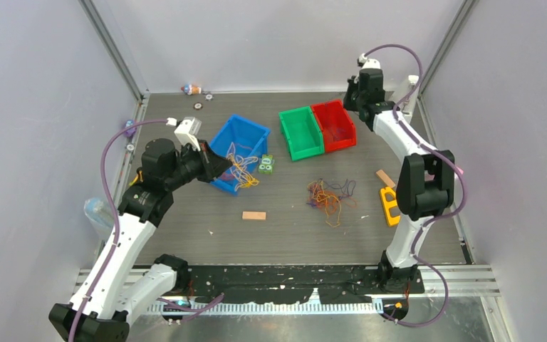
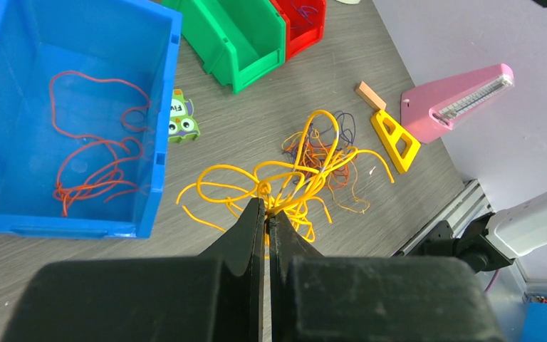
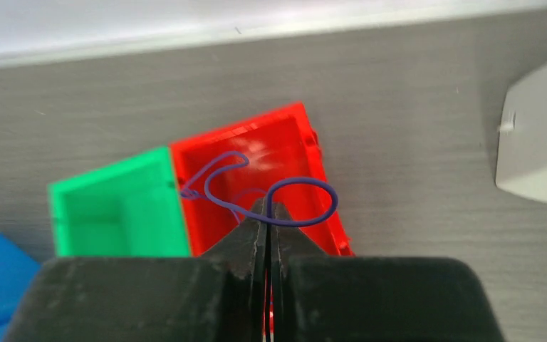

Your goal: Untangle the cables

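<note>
While its jaws are pinched fully together, the left gripper [image 2: 266, 208] clamps a bunch of yellow cables [image 2: 265, 187], whose loops fan out from the fingertips at the centre of the left wrist view. At the upper left of that view, the blue bin [image 2: 164, 107] holds a loose orange-red cable [image 2: 92, 157]. The right gripper [image 3: 268, 208] is likewise closed tight, nipping a purple cable [image 3: 300, 180] that curls in a loop over the red bin [image 3: 306, 142], with the green bin [image 3: 114, 206] touching it on the left. In the overhead view, the remaining tangle [image 1: 330, 196] lies on the table [image 1: 285, 235] right of centre, below the green and red bins.
</note>
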Motion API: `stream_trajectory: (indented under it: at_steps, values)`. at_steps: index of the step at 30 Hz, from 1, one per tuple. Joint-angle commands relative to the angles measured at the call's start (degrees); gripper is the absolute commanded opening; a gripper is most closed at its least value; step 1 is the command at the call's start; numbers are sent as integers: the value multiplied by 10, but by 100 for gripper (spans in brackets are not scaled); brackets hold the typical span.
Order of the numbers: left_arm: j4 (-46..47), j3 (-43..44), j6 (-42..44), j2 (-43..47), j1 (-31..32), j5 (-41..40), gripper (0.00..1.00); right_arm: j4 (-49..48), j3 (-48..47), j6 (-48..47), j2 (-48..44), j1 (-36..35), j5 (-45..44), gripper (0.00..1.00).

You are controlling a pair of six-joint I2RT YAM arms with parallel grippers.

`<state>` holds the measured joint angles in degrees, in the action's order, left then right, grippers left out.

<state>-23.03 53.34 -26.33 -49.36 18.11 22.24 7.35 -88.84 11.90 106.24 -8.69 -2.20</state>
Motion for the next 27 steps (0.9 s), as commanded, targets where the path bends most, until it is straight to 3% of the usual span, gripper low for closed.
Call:
stream_trajectory:
  at_steps: [1, 7, 15, 16, 19, 27]
  values:
    - [19, 16, 5, 1, 3, -3, 0, 45, -30, -34, 29, -26, -88, 5]
    - [19, 14, 5, -2, 6, -3, 0, 88, -55, -49, 94, -49, -121, 5]
    - [19, 13, 3, -3, 9, -2, 0, 196, -180, -51, 214, -53, -47, 7]
    - [18, 13, 3, -3, 9, -3, 0, 207, -208, -51, 223, -53, -33, 10]
    - [17, 12, 6, -5, 10, -3, 0, 258, -258, -57, 240, -52, -12, 37]
    - [21, 12, 5, -21, 15, 0, 0, 250, -198, -63, 104, -52, -18, 60]
